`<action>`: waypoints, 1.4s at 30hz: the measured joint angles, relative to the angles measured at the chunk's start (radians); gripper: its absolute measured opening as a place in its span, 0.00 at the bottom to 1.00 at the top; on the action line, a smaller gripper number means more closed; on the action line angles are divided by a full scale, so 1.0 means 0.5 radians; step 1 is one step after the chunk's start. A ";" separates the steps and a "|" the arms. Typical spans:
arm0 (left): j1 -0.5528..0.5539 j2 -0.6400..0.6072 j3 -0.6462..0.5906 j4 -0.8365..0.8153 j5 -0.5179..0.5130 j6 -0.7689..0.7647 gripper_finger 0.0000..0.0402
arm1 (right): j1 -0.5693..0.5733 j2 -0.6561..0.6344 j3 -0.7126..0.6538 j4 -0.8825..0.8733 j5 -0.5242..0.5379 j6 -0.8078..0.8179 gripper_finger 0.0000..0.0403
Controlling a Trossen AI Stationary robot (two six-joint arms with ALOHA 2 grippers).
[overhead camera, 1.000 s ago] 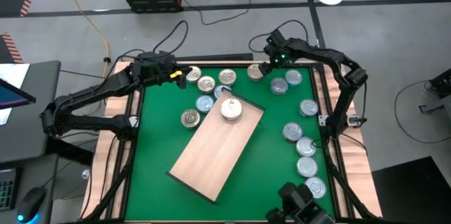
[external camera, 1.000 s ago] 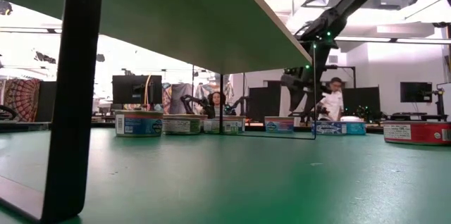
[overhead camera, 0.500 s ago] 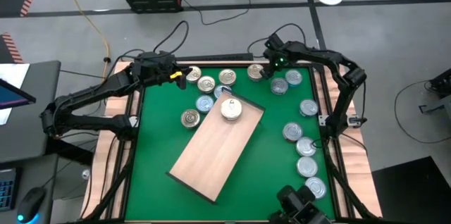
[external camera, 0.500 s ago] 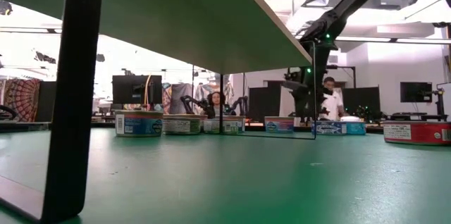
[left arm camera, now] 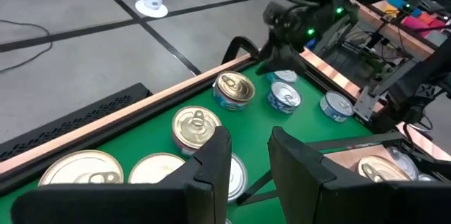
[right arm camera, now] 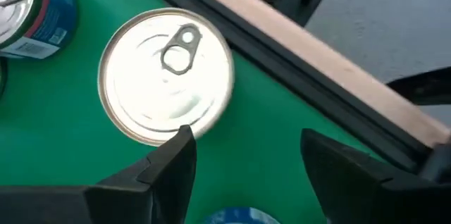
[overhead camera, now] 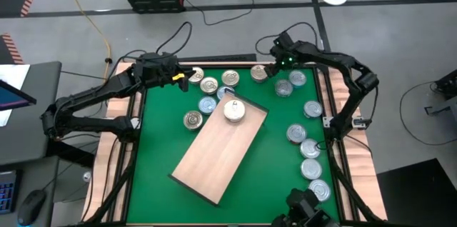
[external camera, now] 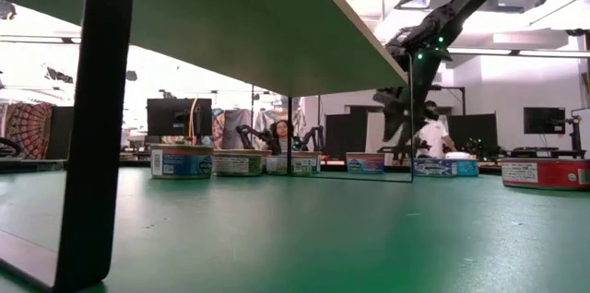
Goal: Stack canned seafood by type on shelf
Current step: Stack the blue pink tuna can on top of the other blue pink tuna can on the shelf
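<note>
Just below the right gripper (right arm camera: 243,157), whose fingers stand spread with nothing between them, sits a gold-lidded tin (right arm camera: 166,75), its pull-tab ring toward the table's wooden rail (right arm camera: 310,51); a blue-labelled tin (right arm camera: 32,5) beside it is cut off. The shelf (overhead camera: 221,152) runs diagonally, well away, one tin (overhead camera: 234,111) on it. The left gripper (left arm camera: 243,155) waits, narrowly parted, empty.

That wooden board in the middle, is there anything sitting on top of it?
One gold-lidded tin sits on the far end of the wooden board; the rest of its top is bare. A blue-sided tin peeks out just beyond it. Whatever lies under the board is hidden from above.
</note>
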 joint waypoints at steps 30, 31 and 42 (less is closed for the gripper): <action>0.000 0.000 0.000 -0.004 0.048 0.005 0.23 | -0.001 0.060 -0.004 -0.534 -0.389 -0.434 0.68; 0.000 0.000 0.000 -0.005 0.048 0.005 0.23 | -0.001 0.045 -0.003 -0.508 -0.386 -0.411 0.68; 0.000 0.000 0.000 -0.005 0.063 0.020 0.23 | -0.110 0.039 -0.077 -0.317 -0.369 -0.347 0.60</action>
